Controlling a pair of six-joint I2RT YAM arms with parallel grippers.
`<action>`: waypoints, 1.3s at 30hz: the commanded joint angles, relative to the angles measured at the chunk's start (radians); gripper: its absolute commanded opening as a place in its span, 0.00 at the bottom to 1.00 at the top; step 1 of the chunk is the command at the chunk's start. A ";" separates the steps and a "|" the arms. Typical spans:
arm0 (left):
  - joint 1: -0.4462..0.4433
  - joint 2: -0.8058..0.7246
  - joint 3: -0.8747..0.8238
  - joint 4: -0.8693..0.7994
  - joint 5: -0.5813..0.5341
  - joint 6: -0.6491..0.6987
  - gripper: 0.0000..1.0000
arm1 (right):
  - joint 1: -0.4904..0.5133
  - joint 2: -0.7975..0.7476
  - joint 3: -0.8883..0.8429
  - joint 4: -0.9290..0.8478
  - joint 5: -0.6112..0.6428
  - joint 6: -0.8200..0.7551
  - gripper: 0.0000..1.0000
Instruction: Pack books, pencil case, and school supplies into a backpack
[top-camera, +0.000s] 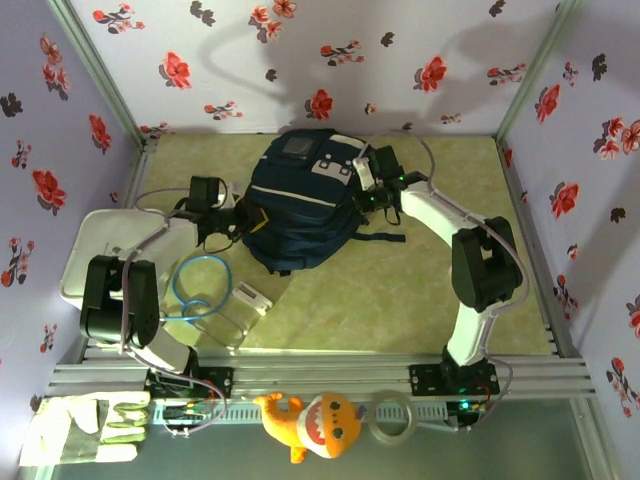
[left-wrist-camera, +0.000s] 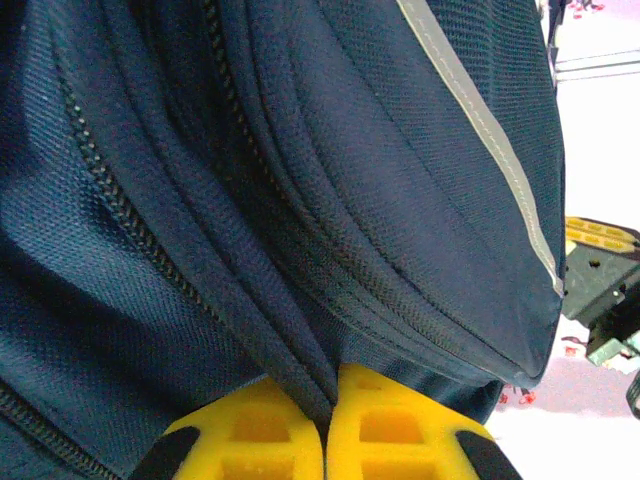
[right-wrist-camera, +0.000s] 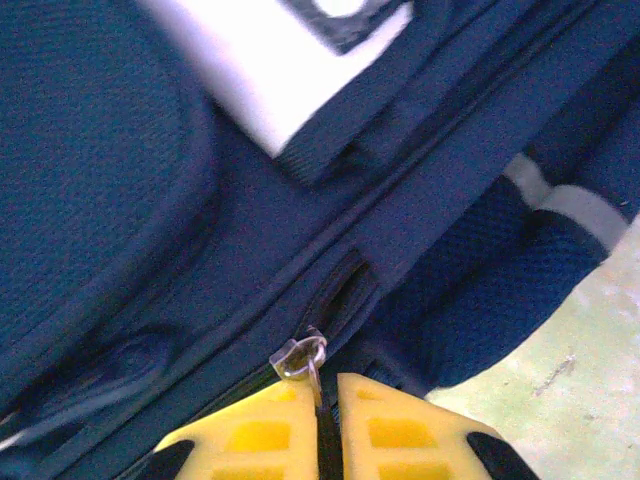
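- Large navy-blue fabric backpack (top-camera: 300, 215) with thin white trim: lies flat at the far middle of the green table (top-camera: 400, 290), front pocket up. Its interior is hidden, so I cannot tell the contents.
- Left gripper (left-wrist-camera: 328, 425): yellow jaws closed, pinching a fold of the backpack's fabric at its left edge.
- Right gripper (right-wrist-camera: 325, 420): yellow jaws closed on the tab of the small metal zipper pull (right-wrist-camera: 298, 357), at the backpack's upper right side.
- Flat white tray (top-camera: 85, 262): at the table's left edge, partly covered by the left arm.
- Blue cord loop (top-camera: 186, 280) and small white rectangular box (top-camera: 251, 298): on the table between tray and backpack.
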 joint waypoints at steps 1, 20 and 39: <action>0.055 -0.042 -0.014 -0.070 -0.063 0.054 0.00 | -0.082 0.034 0.050 -0.035 0.255 0.114 0.08; 0.038 -0.010 0.010 -0.040 -0.008 0.054 0.00 | -0.082 -0.205 -0.275 -0.100 0.368 0.409 0.07; 0.020 0.036 0.006 0.034 -0.096 -0.044 0.19 | 0.017 -0.337 -0.395 0.290 -0.130 0.421 0.71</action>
